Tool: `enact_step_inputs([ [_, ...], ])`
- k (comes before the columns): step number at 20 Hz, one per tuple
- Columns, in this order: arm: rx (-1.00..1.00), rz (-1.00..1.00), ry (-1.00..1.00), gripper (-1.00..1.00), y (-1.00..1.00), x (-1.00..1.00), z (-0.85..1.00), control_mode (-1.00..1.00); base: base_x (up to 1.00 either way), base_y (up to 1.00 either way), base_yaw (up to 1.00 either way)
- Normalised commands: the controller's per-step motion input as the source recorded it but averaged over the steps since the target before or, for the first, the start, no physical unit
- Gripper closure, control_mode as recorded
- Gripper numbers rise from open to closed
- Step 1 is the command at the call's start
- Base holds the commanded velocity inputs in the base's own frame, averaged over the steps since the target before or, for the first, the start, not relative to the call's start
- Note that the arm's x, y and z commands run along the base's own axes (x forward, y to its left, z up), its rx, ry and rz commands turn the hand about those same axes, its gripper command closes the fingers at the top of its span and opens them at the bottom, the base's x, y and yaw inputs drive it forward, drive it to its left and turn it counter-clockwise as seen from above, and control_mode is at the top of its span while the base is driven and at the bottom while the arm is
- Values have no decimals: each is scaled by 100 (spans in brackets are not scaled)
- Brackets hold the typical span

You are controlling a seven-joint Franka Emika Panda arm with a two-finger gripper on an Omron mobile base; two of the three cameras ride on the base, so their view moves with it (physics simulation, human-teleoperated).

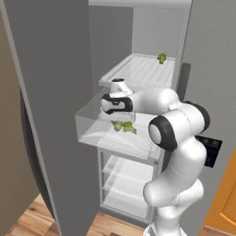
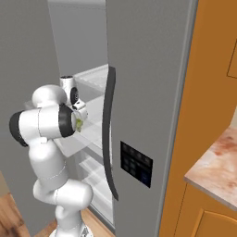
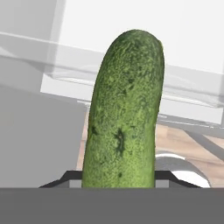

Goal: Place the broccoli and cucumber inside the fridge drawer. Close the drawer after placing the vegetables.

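My gripper [image 3: 118,177] is shut on the cucumber [image 3: 124,109], a bumpy dark-green oval that stands straight up between the dark fingertips [image 3: 61,178]. In the left base view the hand [image 1: 113,103] hangs over the pulled-out fridge drawer [image 1: 90,126], a clear bin. Just below the hand, two green shapes show through its wall: a paler one [image 1: 118,125] and a darker one [image 1: 130,127]. I cannot tell which of them is the broccoli. In the right base view a green bit [image 2: 79,124] peeks from under the hand. The drawer's clear walls [image 3: 192,103] lie behind the cucumber.
A small yellow-green lump [image 1: 162,57] sits on the white ribbed shelf [image 1: 133,69] above the drawer. The open fridge door [image 1: 50,92] stands close on the left. The other door with its dark handle [image 2: 109,129] is on the right. Lower shelves [image 1: 124,175] sit under the drawer.
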Motion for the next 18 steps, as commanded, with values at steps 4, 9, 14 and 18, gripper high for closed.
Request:
enact_step_inputs([
  [4,0,0,0,-100,0,-20,-37,-100,0,0,0],
  [9,0,0,-1,-100,8,-14,13,-100,0,0,0],
  [14,0,1,-12,-100,13,-34,77,-100,0,0,0],
  [18,0,3,-20,-100,2,-38,98,-100,0,0,0],
])
